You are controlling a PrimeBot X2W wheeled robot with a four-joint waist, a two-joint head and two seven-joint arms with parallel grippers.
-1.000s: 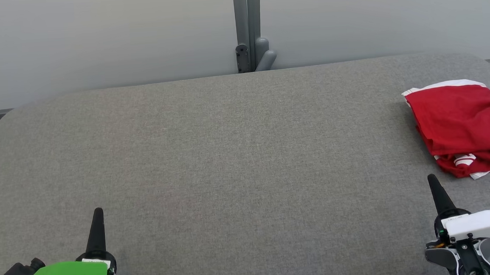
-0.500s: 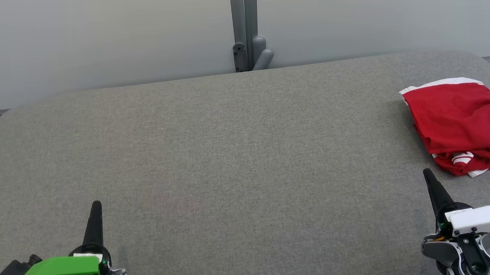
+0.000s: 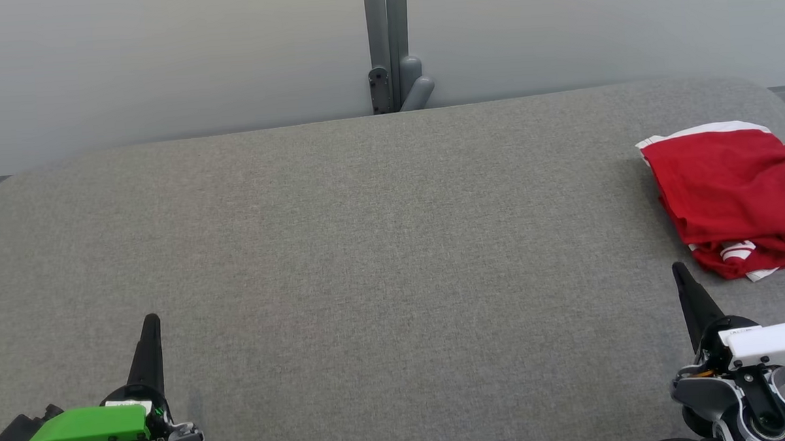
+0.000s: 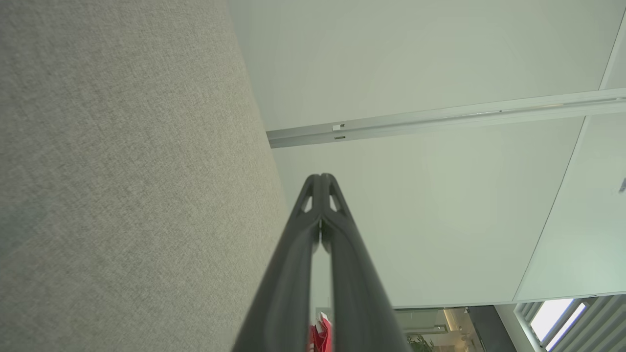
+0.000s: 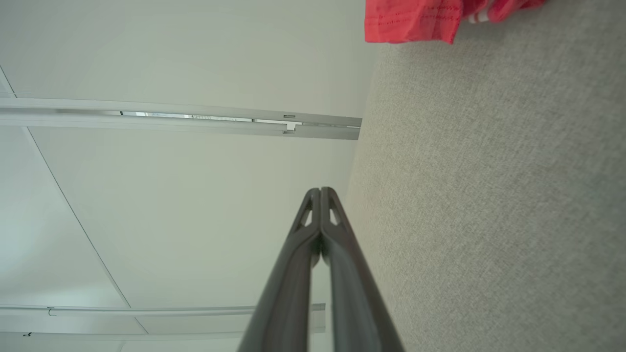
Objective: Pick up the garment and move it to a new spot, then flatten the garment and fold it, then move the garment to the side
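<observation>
On a gray fabric-covered bench (image 3: 367,249) with rounded far corners, at the right edge and nearer the far right corner than the near one, a red garment (image 3: 738,192) with white trim. Lying flat on the bench in a loose, rumpled fold, with a white band along its far side and a bit of white striping peeking out at its near side. Touched by neither end effector. Close to the near edge, toward the left corner, the left end effector (image 3: 151,322): two dark fingers pressed together into a single point aimed at the far edge, nothing between them, a green cover (image 3: 78,434) on the wrist behind. Toward the near right corner, the right end effector (image 3: 680,274): fingers likewise pressed together and empty, leaning slightly toward the left edge, a white cover (image 3: 775,347) behind, the tip near the garment's near side but apart from it. In the left wrist view, fingertips meeting at the tip with the bench along one side, a pale wall beyond, and a sliver of red low between the fingers. In the right wrist view, the same closed tips, with the garment's stitched hem at the top edge. Behind the far edge, at mid-width, a gray post (image 3: 388,43) against a pale wall (image 3: 151,58).
</observation>
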